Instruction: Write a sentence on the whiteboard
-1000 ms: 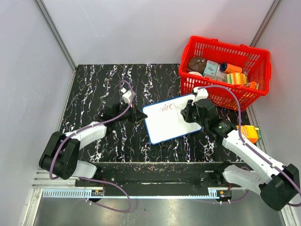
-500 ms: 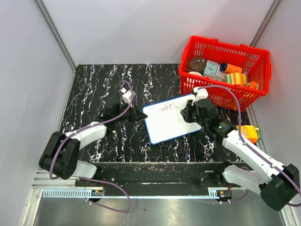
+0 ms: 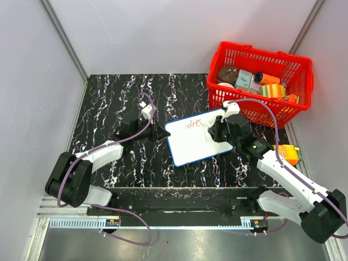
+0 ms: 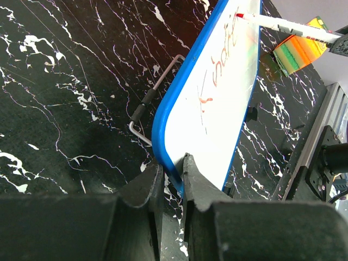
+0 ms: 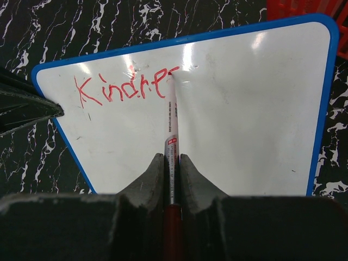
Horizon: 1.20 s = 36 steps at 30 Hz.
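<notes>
Inched thin red marker [image 5: 171, 109], clamped in right gripper [image 5: 168, 159], through unfinished red sentence [image 5: 119, 87] on blue-framed white whiteboard [image 5: 250, 119] pinched by left gripper [image 4: 173, 164].

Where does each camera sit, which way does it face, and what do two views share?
Top external: above and behind the arms, looking down at the table, whiteboard and red basket; both arms show.
Left wrist: low on the left arm, looking along the whiteboard; the left gripper clamps its blue edge.
Right wrist: above the board, looking down; the right gripper holds the red marker, tip at the sentence.
Shared: both wrist views show the marker and the sentence.
</notes>
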{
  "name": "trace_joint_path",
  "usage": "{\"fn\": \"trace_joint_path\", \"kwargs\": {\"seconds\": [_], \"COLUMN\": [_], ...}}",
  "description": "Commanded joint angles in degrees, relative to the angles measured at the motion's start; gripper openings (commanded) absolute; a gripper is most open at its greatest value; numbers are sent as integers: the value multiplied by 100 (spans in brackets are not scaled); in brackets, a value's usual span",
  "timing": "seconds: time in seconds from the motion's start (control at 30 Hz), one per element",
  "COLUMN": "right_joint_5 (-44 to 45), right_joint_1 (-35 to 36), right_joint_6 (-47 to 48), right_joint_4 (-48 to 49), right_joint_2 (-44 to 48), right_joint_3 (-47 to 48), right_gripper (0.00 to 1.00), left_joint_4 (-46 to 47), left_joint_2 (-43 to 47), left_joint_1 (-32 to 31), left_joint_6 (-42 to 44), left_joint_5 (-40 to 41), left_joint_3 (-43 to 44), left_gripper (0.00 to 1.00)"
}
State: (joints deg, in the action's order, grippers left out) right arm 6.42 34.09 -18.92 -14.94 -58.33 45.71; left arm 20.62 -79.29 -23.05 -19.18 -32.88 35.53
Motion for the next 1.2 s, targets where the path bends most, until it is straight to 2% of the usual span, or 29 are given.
{"fn": "trace_joint_path", "kwargs": {"seconds": [0.0,0.53,1.07,1.17], "right_joint_5": [79,299,-334,-299], "right_joint_1": [10,10,10,10], "right_joint_6": [-7,20,-68,-121], "right_joint_4": [-61,-308,-54,96], "right_joint_2": [84,295,348,628], "right_joint_3": [-45,-151,-256,-291], "right_gripper": [0,0,0,0], "left_joint_4": [-23,-32,-41,-41], "left_joint_2": [-113,-131,-113,-122], "left_joint_1": [37,28,28,20], "left_joint_6": [916,925,934,934], "left_joint_5": [889,889,898,898], "left_joint_3": [68,77,68,68], "left_gripper": [0,0,0,0]}}
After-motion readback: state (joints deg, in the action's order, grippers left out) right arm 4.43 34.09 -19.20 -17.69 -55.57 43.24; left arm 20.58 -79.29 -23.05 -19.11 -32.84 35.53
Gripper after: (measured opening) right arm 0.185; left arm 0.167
